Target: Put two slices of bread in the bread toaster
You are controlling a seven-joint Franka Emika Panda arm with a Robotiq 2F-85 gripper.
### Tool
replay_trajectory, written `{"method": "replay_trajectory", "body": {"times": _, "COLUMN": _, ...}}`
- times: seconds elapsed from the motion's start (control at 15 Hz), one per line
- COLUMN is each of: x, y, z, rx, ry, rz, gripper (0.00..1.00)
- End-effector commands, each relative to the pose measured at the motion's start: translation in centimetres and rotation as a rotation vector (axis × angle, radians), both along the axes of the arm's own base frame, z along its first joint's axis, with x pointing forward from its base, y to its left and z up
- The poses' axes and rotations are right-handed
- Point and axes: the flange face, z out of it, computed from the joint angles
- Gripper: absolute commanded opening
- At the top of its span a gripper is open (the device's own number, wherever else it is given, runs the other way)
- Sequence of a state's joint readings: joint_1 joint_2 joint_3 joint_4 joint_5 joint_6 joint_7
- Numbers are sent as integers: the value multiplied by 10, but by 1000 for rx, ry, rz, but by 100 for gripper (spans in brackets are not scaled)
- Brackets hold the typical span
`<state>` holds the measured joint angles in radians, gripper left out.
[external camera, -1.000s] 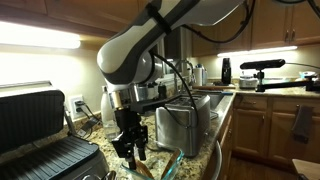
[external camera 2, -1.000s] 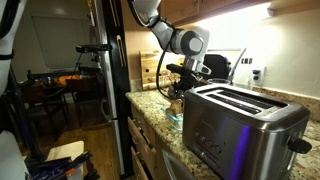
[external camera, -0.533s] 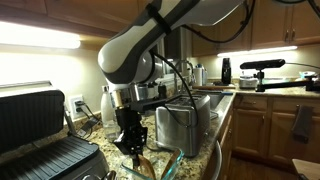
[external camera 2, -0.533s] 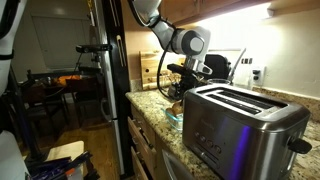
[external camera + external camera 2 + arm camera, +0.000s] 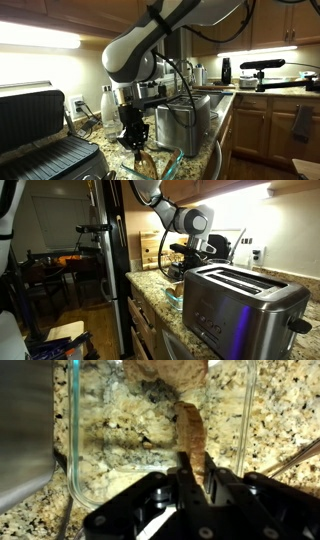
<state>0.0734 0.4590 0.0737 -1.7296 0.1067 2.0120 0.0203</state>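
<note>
Granite counter [image 5: 285,415] fills the wrist view, and a clear glass dish [image 5: 66,470] sits on it holding the slices of bread [image 5: 165,372]. The gripper [image 5: 192,466] is just above the dish. Over the last second its jaws have come together from a wide spread, and they are now clenched on one thin brown slice [image 5: 190,430] standing on edge between the fingers [image 5: 215,480]. A second slice lies at the far end of the dish, untouched.

In an exterior view the gripper [image 5: 133,142] hangs low over the dish, just beside the toaster [image 5: 180,125]. From the opposite side, the toaster [image 5: 245,305] shows its top slots with no bread visible in them.

The closing suggests the first pick is secured. Lifting the slice clear of the dish wall and carrying it across to a slot looks like the next step, and both slices are yet to go in.
</note>
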Motion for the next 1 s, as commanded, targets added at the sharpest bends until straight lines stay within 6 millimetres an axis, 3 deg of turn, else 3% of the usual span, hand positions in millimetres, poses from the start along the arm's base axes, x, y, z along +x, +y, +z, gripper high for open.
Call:
{"method": "replay_trajectory", "body": {"times": 0.0, "x": -8, "y": -12, "z": 23, "rx": -41, "ry": -62, "rz": -43, "gripper": 4}}
{"method": "replay_trajectory", "body": {"times": 0.93, "x": -44, "y": -38, "z": 101, "rx": -197, "ry": -241, "rz": -174, "gripper": 4}}
